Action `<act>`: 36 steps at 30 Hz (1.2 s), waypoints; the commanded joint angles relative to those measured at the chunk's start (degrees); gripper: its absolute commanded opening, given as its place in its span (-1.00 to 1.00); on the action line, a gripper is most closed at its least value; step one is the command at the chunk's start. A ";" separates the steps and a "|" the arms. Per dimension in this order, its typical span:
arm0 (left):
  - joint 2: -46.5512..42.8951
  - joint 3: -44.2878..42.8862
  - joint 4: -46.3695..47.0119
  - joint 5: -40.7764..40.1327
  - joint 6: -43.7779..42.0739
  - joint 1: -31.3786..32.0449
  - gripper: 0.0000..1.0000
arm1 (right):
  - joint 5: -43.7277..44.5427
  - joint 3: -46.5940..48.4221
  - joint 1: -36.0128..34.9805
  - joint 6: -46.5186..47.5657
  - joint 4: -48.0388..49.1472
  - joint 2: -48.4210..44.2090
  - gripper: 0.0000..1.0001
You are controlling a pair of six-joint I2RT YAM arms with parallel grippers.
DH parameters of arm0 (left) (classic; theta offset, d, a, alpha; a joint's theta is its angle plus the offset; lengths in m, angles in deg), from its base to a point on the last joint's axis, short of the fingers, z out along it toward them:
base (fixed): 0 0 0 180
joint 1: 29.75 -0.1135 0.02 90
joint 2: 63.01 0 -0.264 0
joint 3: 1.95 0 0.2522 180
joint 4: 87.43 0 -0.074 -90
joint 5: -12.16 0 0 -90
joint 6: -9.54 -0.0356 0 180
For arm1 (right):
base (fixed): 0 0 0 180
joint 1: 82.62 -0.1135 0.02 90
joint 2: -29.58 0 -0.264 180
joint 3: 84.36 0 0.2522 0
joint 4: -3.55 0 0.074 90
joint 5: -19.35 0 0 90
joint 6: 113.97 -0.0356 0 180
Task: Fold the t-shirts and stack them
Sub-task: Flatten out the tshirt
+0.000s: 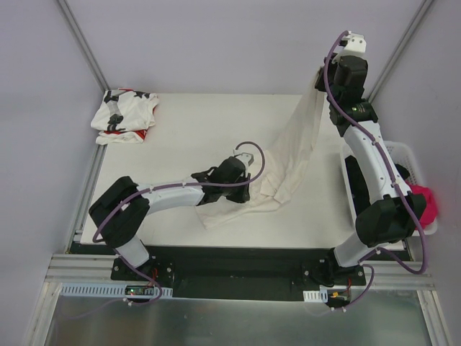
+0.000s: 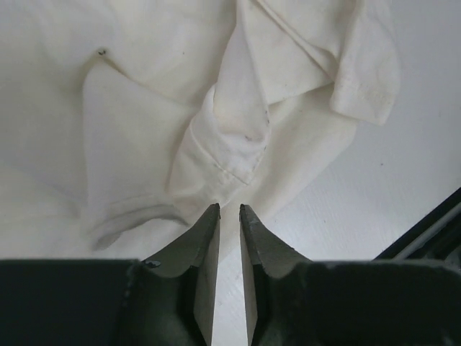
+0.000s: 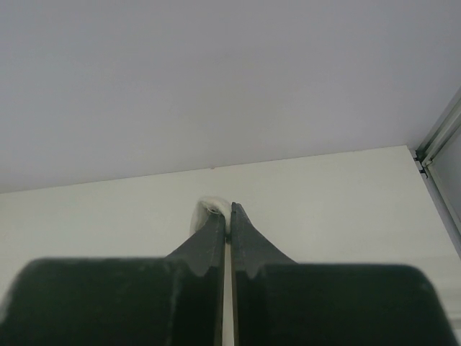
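The cream shirt (image 1: 292,155) runs in a long slant from the far right, where the right hand (image 3: 229,210) pinches one edge high up, down to a heap on the counter (image 1: 187,137). The left hand (image 2: 229,209) sits nearest that heap, barely parted and gripping nothing, a folded hem just beyond its tips.

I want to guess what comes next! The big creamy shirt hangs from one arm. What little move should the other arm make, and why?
The right gripper holds the plain cream-white cloth t-shirt up; a folded edge lies beyond the left gripper, tips slightly parted. It should probably nudge forward and pinch that edge, to spread it.
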 commanded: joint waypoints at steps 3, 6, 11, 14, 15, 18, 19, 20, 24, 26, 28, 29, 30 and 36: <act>-6.44 -0.80 -2.24 -6.14 -2.47 0.68 -0.59 | -0.71 1.22 0.48 -1.30 2.38 -2.06 -0.98; -6.89 -1.50 -4.17 -8.07 -3.44 0.68 -0.56 | -0.80 1.13 0.48 -1.21 2.38 -2.14 -0.98; -4.18 -3.09 -4.17 -9.04 -4.49 0.59 -0.56 | -0.80 1.04 0.56 -1.39 2.47 -2.14 -0.98; -0.76 -5.98 -4.17 -9.74 -5.72 0.59 -0.59 | -0.80 0.96 0.56 -1.39 2.38 -2.23 -0.99; 0.05 -6.69 -4.17 -9.92 -6.51 0.68 -0.59 | -0.80 1.04 0.48 -1.39 2.47 -2.32 -0.98; 2.95 -9.67 -4.09 -10.27 -8.44 0.68 -0.62 | -0.98 0.87 0.48 -1.30 2.38 -2.41 -0.98; 3.48 -10.29 -3.91 -10.19 -8.88 0.68 -0.62 | -0.81 0.78 0.48 -1.21 2.38 -2.41 -0.98; 4.70 -11.60 -3.56 -10.19 -9.50 0.68 -0.62 | -0.80 0.69 0.56 -1.21 2.38 -2.41 -0.98; 7.87 -15.21 -3.38 -9.84 -12.57 0.50 -0.62 | -0.89 0.52 0.65 -1.21 2.47 -2.58 -0.98; 9.54 -17.40 -3.21 -9.92 -13.72 0.59 -0.62 | -0.98 0.43 0.74 -1.30 2.38 -2.58 -0.98; 11.29 -19.25 -3.12 -9.31 -14.51 0.24 -0.61 | -0.98 0.17 0.83 -1.30 2.38 -2.67 -0.98; 12.00 -21.00 -3.20 -8.96 -14.69 0.07 -0.57 | -0.89 0.17 0.91 -1.30 2.47 -2.67 -0.99; 12.62 -21.80 -3.21 -8.26 -15.21 -0.02 -0.49 | -0.98 0.08 0.92 -1.38 2.38 -2.67 -0.98; 16.48 -27.43 -3.56 -3.77 -16.01 -0.64 0.12 | -0.80 -0.45 1.27 -1.21 2.47 -2.93 -0.98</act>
